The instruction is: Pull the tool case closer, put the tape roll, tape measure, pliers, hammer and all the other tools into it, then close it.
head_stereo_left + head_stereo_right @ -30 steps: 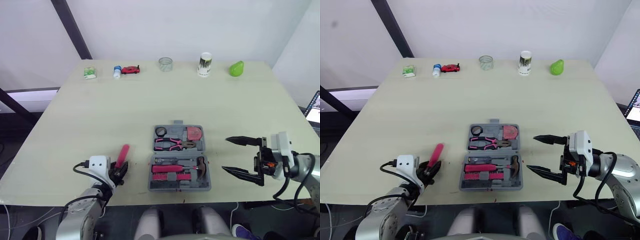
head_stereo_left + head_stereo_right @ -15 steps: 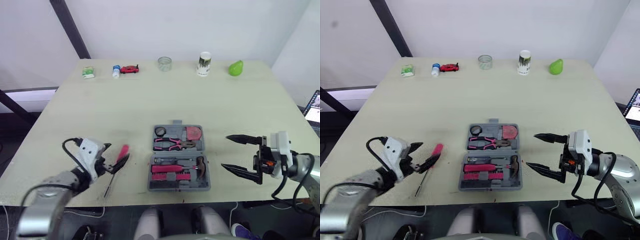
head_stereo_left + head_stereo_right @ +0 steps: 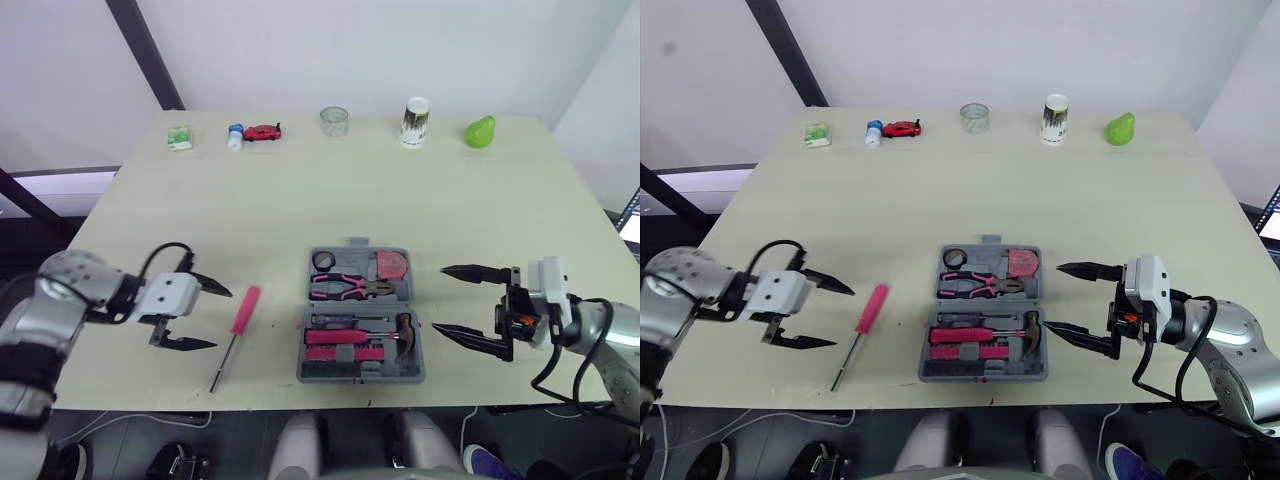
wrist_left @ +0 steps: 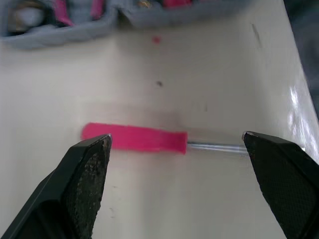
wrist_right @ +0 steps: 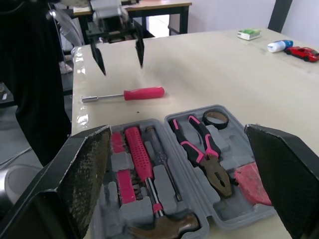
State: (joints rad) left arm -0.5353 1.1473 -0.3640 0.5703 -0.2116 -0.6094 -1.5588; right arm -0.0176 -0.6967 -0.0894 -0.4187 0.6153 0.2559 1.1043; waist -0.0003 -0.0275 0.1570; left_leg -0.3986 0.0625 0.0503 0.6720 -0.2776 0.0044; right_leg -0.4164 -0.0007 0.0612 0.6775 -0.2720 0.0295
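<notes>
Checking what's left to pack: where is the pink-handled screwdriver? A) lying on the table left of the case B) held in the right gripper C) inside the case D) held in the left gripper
A: the screwdriver lies flat on the table between the open left gripper and the tool case, touching neither.

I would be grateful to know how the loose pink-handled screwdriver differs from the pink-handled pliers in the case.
The pink-handled screwdriver lies on the pale table, left of the grey plastic tool case; the pink-and-black-handled pliers sit in its far half. The screwdriver has one straight handle and a thin shaft; the pliers have two curved handles. The screwdriver points toward the near edge; the pliers lie crosswise. Both lie flat, ungripped.
</notes>
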